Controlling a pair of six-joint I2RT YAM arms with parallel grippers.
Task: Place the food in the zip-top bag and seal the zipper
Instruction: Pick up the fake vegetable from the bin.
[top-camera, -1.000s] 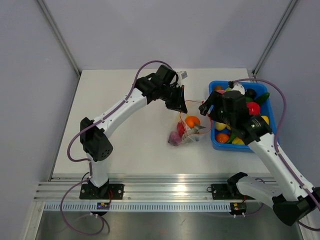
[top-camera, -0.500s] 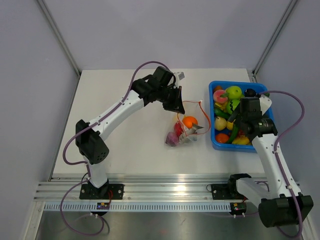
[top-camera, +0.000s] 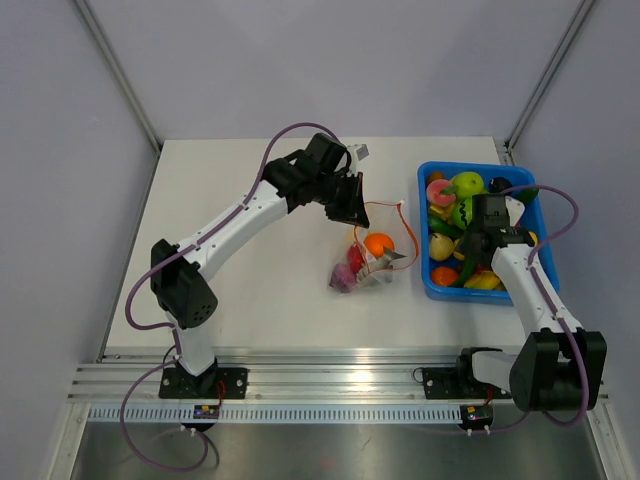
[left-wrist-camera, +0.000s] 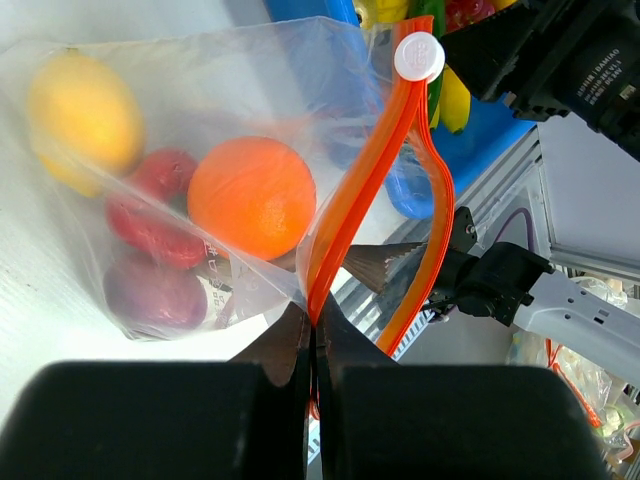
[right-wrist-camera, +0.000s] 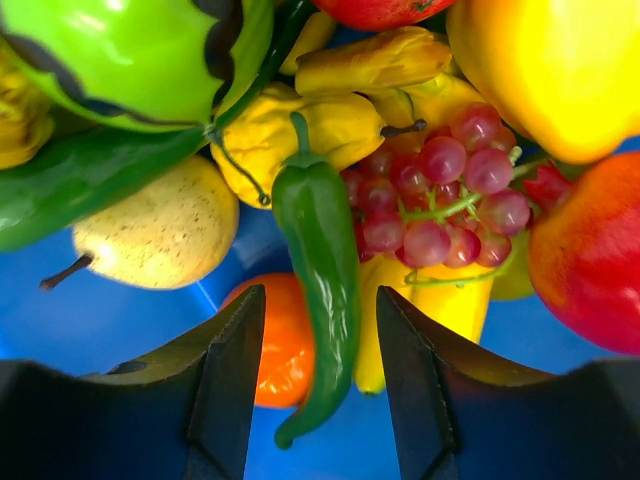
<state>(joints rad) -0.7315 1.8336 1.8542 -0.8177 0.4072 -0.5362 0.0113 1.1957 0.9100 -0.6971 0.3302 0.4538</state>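
Midway through loading — left jaws pinched shut on the orange-red zipper strip (left-wrist-camera: 362, 190) hold the clear plastic zip-top bag (left-wrist-camera: 200, 90), part-filled, on the white counter (top-camera: 250, 285); right jaws, parted and empty, straddle a green toy chilli (right-wrist-camera: 325, 270) in the blue bin (right-wrist-camera: 90, 325) — closing and lifting seems next.

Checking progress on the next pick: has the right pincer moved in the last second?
Yes. The right pincer has swung right, from the blue bin's left rim to above its middle.
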